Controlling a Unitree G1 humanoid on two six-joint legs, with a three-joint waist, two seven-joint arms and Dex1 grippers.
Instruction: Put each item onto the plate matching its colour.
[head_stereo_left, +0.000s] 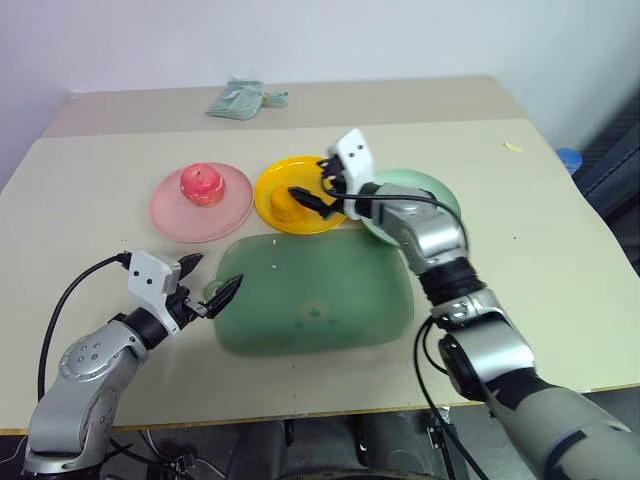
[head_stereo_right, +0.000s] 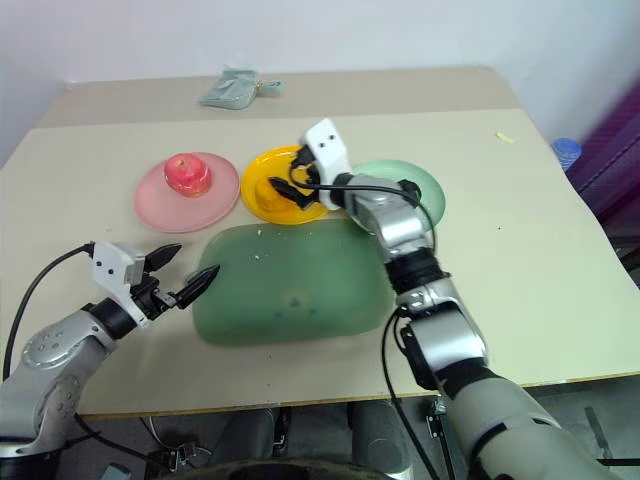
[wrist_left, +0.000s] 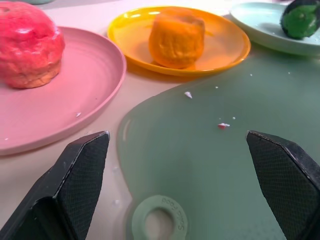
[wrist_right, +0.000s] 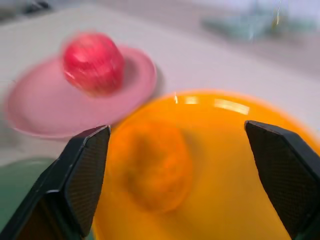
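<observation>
Right claw (head_stereo_left: 312, 192) gapes empty over the yellow plate (head_stereo_left: 275, 212), orange fruit (wrist_left: 176, 38) on it at its 9 o'clock. Lift straight clear; don't nudge it. Left claw (head_stereo_left: 208, 281) open, empty.

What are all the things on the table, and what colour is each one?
apple: one, red-pink, on the pink plate.
orange fruit: one, orange-yellow, on the yellow plate.
ball: one, dark green, on the mint plate.
pink plate: one, leftmost of the three plates.
yellow plate: one, in the middle.
mint plate: one, pale green, rightmost, partly behind the right arm.
mat: one, green, in front of the plates, ring tab at its left edge.
cloth bundle: one, pale green, at the table's far edge.
table: one, beige.
left pincer: one, black fingers, open, by the mat's ring tab.
right pincer: one, black fingers, open, over the yellow plate.
</observation>
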